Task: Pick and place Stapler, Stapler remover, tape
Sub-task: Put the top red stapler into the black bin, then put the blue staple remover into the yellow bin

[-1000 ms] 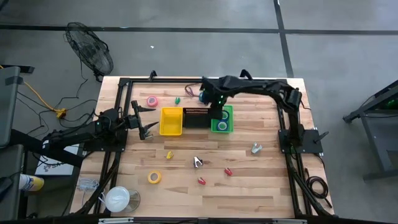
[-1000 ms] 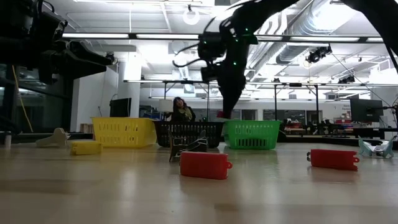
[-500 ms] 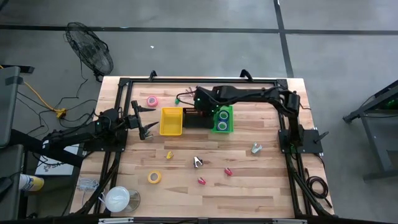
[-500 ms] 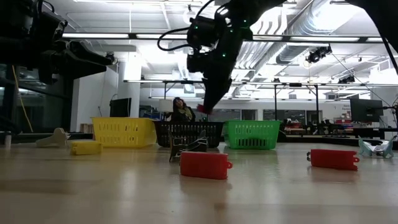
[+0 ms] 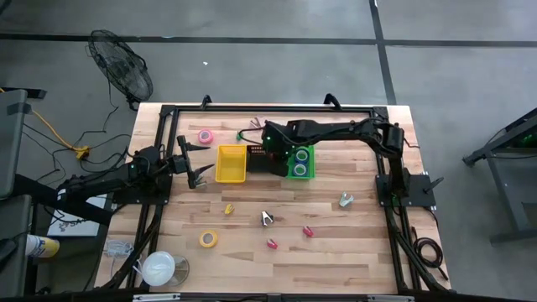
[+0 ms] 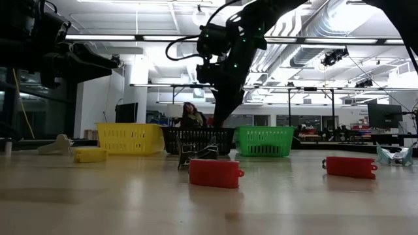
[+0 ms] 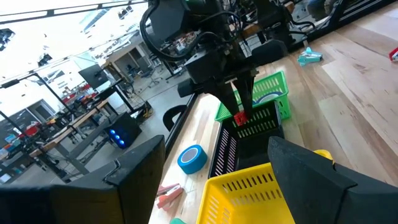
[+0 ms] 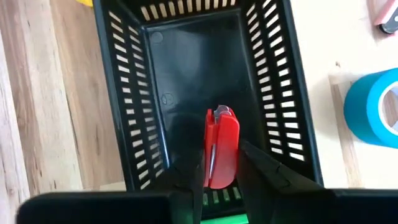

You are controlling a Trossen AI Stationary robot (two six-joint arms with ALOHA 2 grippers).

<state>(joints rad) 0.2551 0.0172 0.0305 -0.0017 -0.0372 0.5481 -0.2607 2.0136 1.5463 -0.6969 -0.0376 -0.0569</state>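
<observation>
Just changed: your right gripper (image 8: 222,177) has swung over from the green bin (image 5: 300,162) and now hangs above the black bin (image 8: 205,93).
Right jaws: closed on a red stapler (image 8: 221,149) — it sits over the black bin, not dropped yet.
Meaning: I think letting go comes next.
Left gripper (image 5: 199,174): jaws open, empty, waiting by the yellow bin (image 5: 232,164).
Tabletop (image 5: 336,243): pale wood, with two more red staplers (image 5: 308,231) and a yellow tape (image 5: 208,239).
Room: a big workshop — a person sits far behind.

From my left wrist camera I see the right claw (image 7: 238,107) at centre frame, gripping a small red stapler (image 7: 240,117) above the black basket (image 7: 249,140). A green basket (image 7: 273,93) sits behind it, a yellow basket (image 7: 249,193) at the bottom, and a blue tape roll (image 7: 191,158) lower left on the surface (image 7: 348,81).
</observation>
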